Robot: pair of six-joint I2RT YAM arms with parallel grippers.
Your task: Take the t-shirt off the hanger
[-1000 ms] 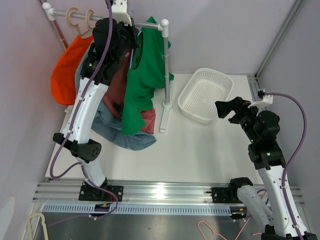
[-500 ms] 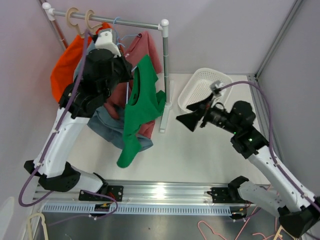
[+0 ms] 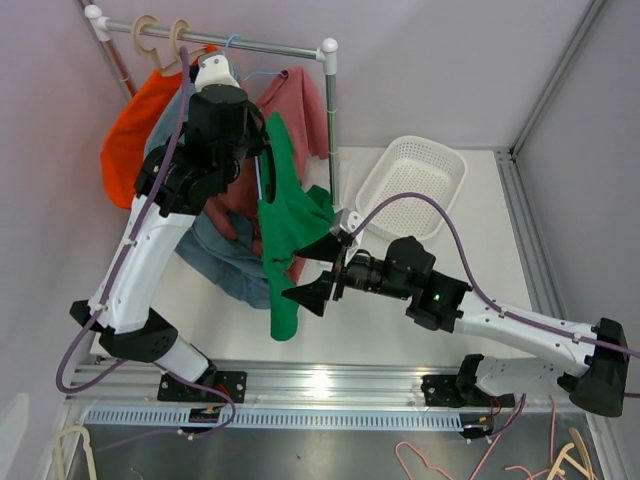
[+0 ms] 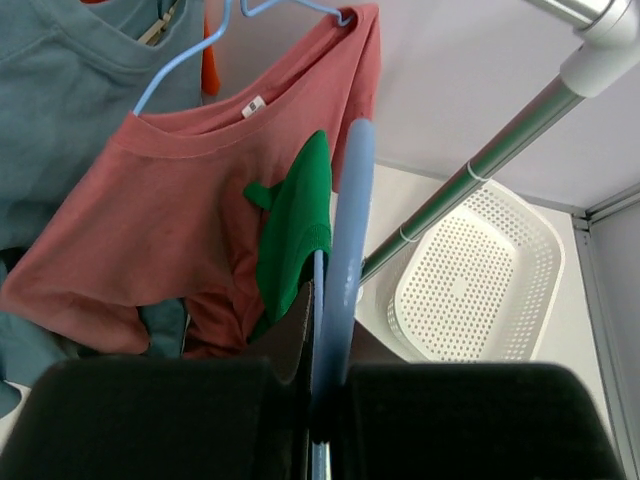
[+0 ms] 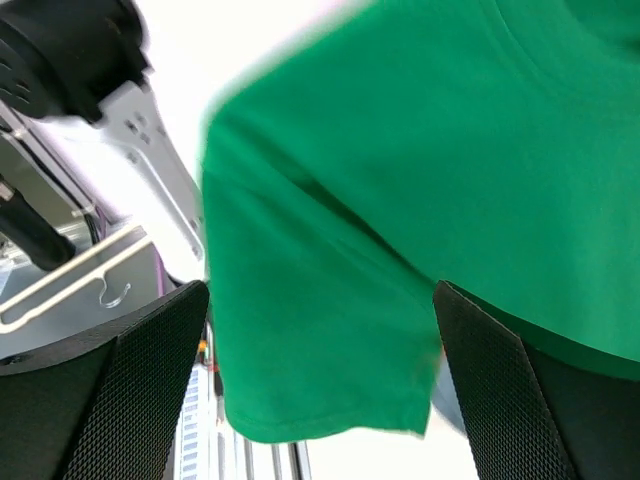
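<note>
1. Above the left half of the tabletop, just in front of the rack (image 3: 330, 150), the green t-shirt (image 3: 285, 225) hangs on the blue hanger (image 4: 345, 230). The left tool (image 3: 258, 165) is clamped on that hanger.
2. Toward the near edge, the right tool (image 3: 315, 272) has its jaws apart around the shirt's hanging sleeve and grips nothing yet.
3. If it closes on only a thin fold, the fabric could slip free.
4. A hard downward pull could catch the collar on a hanger shoulder and twist the hanger out of the left tool.
</note>
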